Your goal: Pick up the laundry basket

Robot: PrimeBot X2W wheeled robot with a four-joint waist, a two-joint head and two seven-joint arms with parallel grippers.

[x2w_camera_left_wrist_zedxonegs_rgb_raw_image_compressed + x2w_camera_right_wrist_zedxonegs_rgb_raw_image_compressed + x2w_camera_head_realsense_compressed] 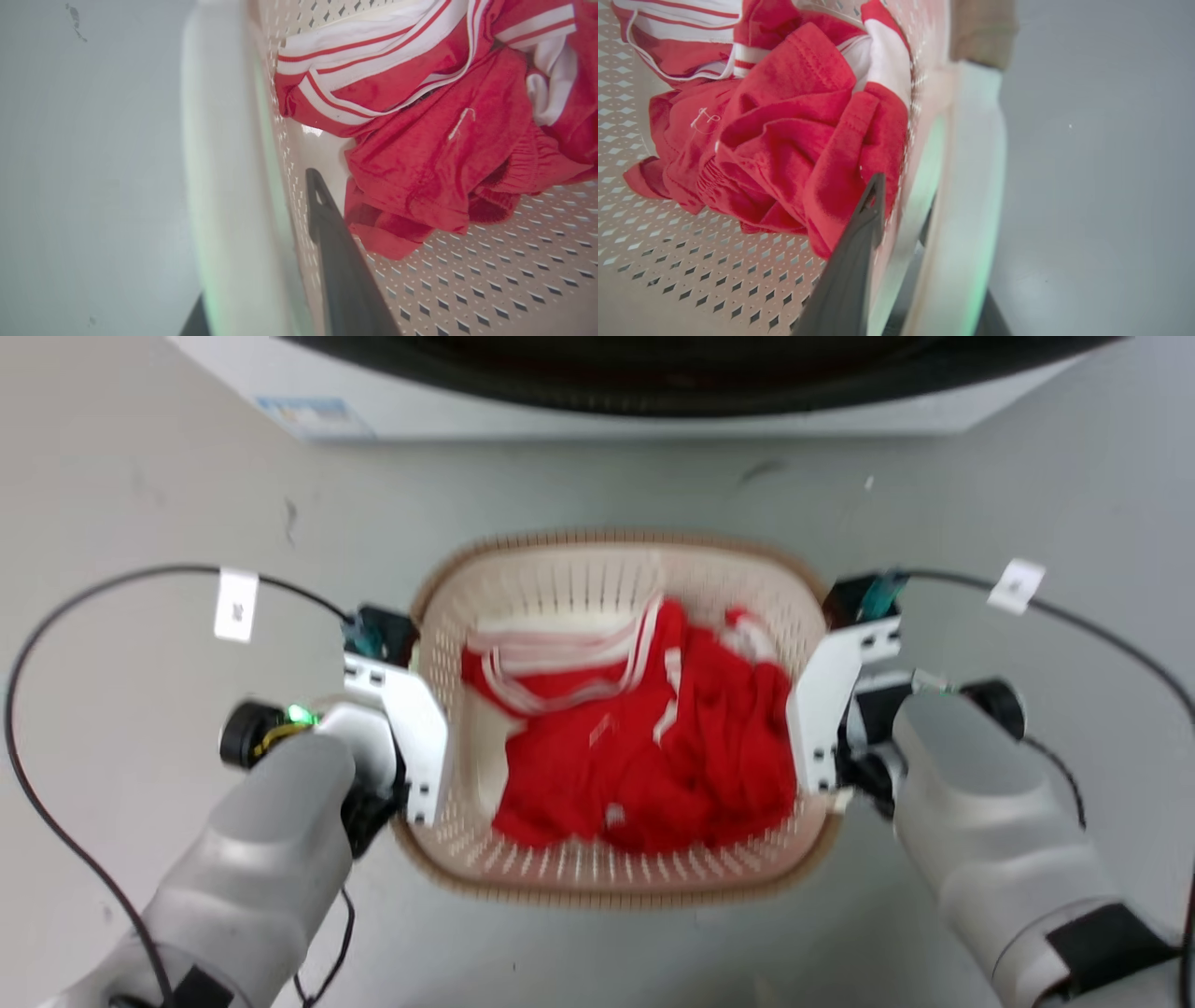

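Clamping the basket's left side, the left gripper (415,770) had one dark finger (336,261) inside against the perforated wall and the other outside the white side handle (219,186) — pinching handle and wall between them. A black cable with a white tag (235,605) looped away from that wrist across the grey floor (140,476).

Between the two arms was the laundry basket (616,537), near the front of a white washing machine (560,411) at the top of the head view. It was a rounded rectangle of cream plastic, its walls pierced with rows of small slots and diamonds, its rim a brown woven-look band. Whether it rested on the floor could not be told. Crumpled red clothes with white stripes (644,747) lay heaped inside, toward the right wall.

On the right side, the right gripper (822,737) held in the same way — one finger (850,275) inside, touching the red cloth and the wall, the other outside the pale handle (966,196), closed on it. A second tagged cable (1016,584) ran off to the right.
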